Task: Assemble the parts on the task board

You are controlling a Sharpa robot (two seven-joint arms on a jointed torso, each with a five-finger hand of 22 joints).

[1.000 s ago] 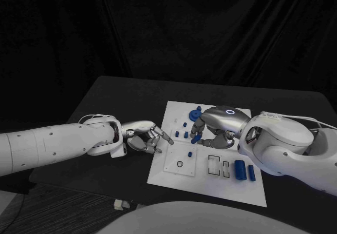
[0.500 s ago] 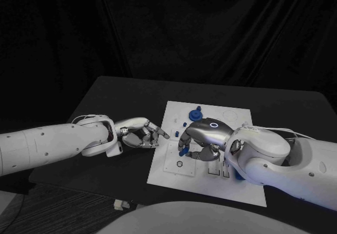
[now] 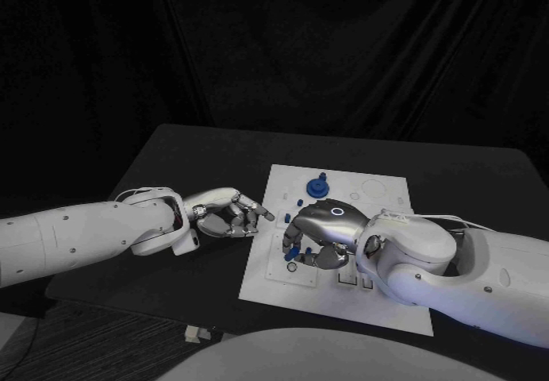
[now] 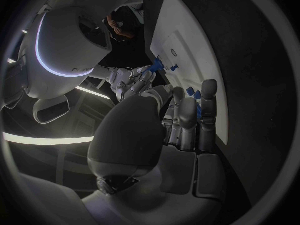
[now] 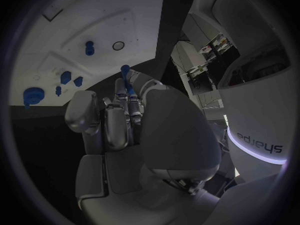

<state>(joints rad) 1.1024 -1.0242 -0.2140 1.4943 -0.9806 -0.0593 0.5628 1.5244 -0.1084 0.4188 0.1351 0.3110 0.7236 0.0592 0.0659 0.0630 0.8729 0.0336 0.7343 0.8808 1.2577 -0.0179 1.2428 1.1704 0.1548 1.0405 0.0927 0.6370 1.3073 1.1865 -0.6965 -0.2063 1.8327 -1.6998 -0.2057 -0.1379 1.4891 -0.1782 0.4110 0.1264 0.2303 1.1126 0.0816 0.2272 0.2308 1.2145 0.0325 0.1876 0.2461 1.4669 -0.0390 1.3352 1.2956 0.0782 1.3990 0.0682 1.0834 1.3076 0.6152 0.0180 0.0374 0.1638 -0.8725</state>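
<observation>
Task board (image 3: pixel 383 190) lies in the middle of the black table (image 3: pixel 171 159) in the head view. A second ago the right hand (image 3: pixel 318 238) was over the board's far middle; it has since swung toward the near left corner, carrying a small blue part (image 3: pixel 289 254) between its fingertips, now just above the small raised plate with a round hole. The left hand (image 3: pixel 229 216), fingers curled and holding nothing, has drawn slightly back off the board's edge.

Left wrist view: the left hand (image 4: pixel 181 120) shows curled fingers with nothing in them; beyond the fingertips, the right hand pinches the part over the board (image 4: pixel 200 45).

Right wrist view: the part (image 5: pixel 125 70) sits at the fingertips, near the round hole (image 5: pixel 118 46). Insertion looks imminent.
</observation>
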